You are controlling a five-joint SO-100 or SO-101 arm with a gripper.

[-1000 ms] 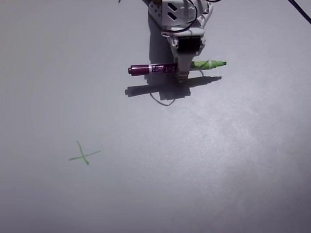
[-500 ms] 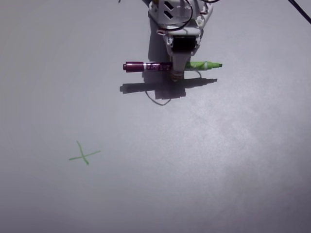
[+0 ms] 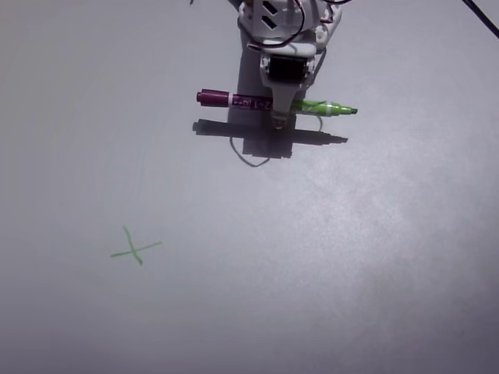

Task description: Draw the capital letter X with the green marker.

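One claw (image 3: 279, 118) grips the green marker (image 3: 327, 107) crosswise above the worktop (image 3: 351, 257), well apart from the capital letter X (image 3: 135, 248).

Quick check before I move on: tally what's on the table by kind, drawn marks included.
Markers: 1, the green marker, held crosswise in the end effector
Drawn marks: 1, the capital letter X, lower left in the fixed view
Thin looped cable or line by the marker: 1
Total: 3
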